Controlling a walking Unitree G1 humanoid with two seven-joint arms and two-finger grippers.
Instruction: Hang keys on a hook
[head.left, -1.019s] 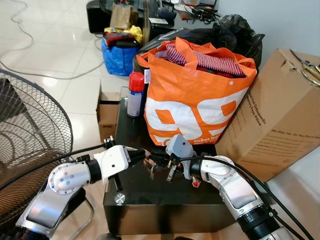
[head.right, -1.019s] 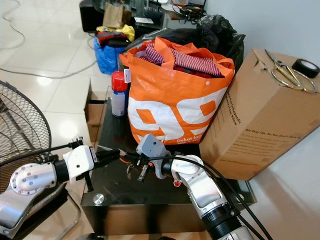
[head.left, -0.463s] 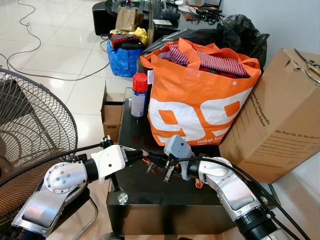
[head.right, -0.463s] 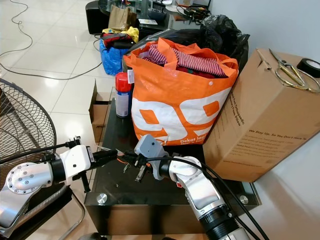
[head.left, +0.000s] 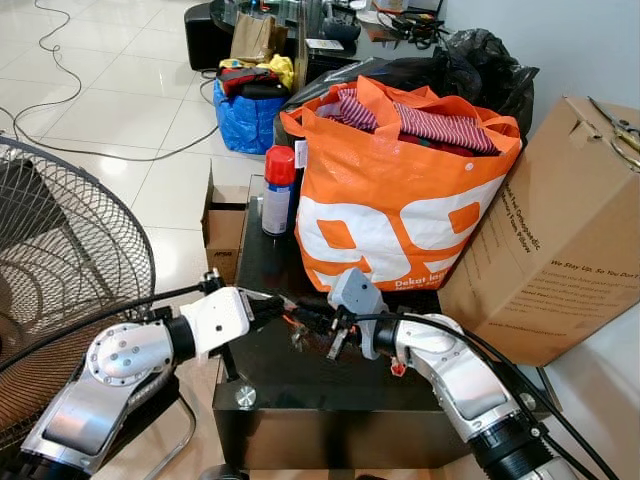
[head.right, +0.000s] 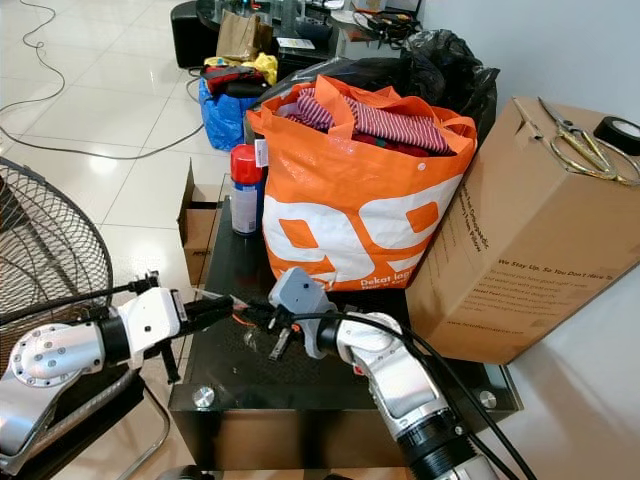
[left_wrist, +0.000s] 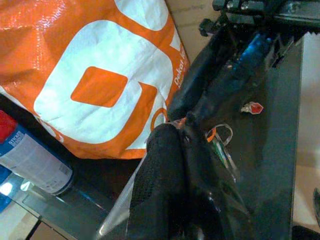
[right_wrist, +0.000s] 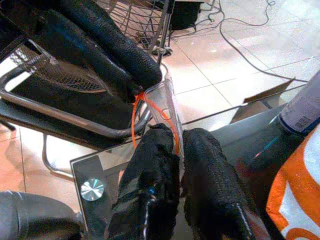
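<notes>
The left gripper (head.left: 283, 308) and right gripper (head.left: 302, 318) are staying tip to tip as before, the left clenching the keys' orange loop (right_wrist: 150, 107) and the right a clear plastic piece over the black table (head.left: 330, 395). At 12 o'clock beyond them the orange bag (head.left: 400, 205) is bulging with striped clothes (head.left: 435, 125)

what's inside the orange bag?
The orange bag holds red striped cloth, heaped to its rim. Anything deeper is covered by the cloth and the bag's walls.

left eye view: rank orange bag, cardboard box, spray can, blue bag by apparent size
1. orange bag
2. cardboard box, close to the bag in apparent size and cut off by the frame edge, so this order is unsure
3. blue bag, farther back
4. spray can
</notes>
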